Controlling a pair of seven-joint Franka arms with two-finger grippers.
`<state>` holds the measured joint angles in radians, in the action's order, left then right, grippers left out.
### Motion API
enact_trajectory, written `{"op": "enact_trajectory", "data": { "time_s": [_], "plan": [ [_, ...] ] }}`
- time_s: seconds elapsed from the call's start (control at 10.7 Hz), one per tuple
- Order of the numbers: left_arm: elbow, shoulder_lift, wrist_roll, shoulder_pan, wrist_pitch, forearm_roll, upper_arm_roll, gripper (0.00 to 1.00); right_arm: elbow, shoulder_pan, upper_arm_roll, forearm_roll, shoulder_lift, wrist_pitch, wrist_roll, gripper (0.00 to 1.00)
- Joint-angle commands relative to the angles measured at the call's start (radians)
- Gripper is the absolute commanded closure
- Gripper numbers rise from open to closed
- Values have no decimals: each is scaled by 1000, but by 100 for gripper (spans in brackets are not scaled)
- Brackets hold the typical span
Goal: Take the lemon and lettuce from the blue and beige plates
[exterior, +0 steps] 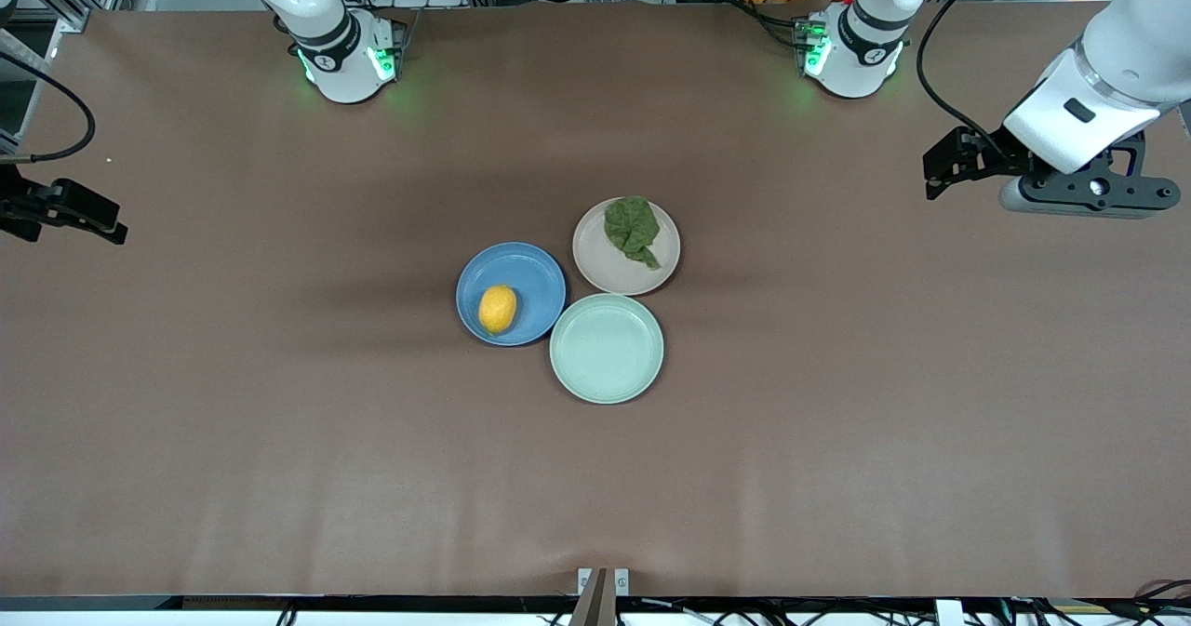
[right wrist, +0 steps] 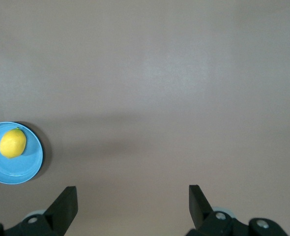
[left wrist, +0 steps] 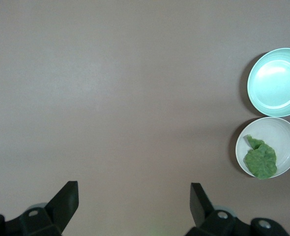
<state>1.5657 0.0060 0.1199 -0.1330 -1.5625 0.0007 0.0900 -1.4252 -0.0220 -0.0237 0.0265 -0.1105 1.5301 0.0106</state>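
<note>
The yellow lemon (exterior: 497, 309) lies on the blue plate (exterior: 535, 273) near the table's middle. Beside it, the dark green lettuce (exterior: 633, 229) rests on the beige plate (exterior: 605, 268), farther from the front camera. My left gripper (exterior: 933, 175) hangs open over bare table at the left arm's end, well apart from the plates. My right gripper (exterior: 112, 221) hangs open over the right arm's end. The left wrist view shows the open left gripper (left wrist: 134, 194), the lettuce (left wrist: 260, 158) and the beige plate (left wrist: 282, 135). The right wrist view shows the open right gripper (right wrist: 133, 196), the lemon (right wrist: 12, 142) and the blue plate (right wrist: 27, 167).
A pale mint-green plate (exterior: 607, 348) with nothing on it touches both other plates, nearest the front camera; it also shows in the left wrist view (left wrist: 277, 81). Brown table cloth (exterior: 279, 421) spreads wide around the three plates.
</note>
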Motion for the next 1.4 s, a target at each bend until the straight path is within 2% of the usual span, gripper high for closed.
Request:
{"op": "enact_trajectory", "data": {
  "time_s": [0.0, 0.56, 0.94, 1.31],
  "plan": [
    [-19, 8, -19, 0, 22, -2, 2, 0, 19, -13, 8, -10, -8, -21, 2, 0],
    [-18, 6, -26, 1, 22, -4, 4, 0, 19, -13, 8, -10, -8, -21, 2, 0],
    [-3, 9, -16, 1, 22, -48, 5, 0, 17, -13, 8, -10, -8, -21, 0, 0],
    [16, 23, -14, 3, 6, -67, 31, 0, 19, -13, 8, -10, -8, -21, 2, 0]
  ]
}}
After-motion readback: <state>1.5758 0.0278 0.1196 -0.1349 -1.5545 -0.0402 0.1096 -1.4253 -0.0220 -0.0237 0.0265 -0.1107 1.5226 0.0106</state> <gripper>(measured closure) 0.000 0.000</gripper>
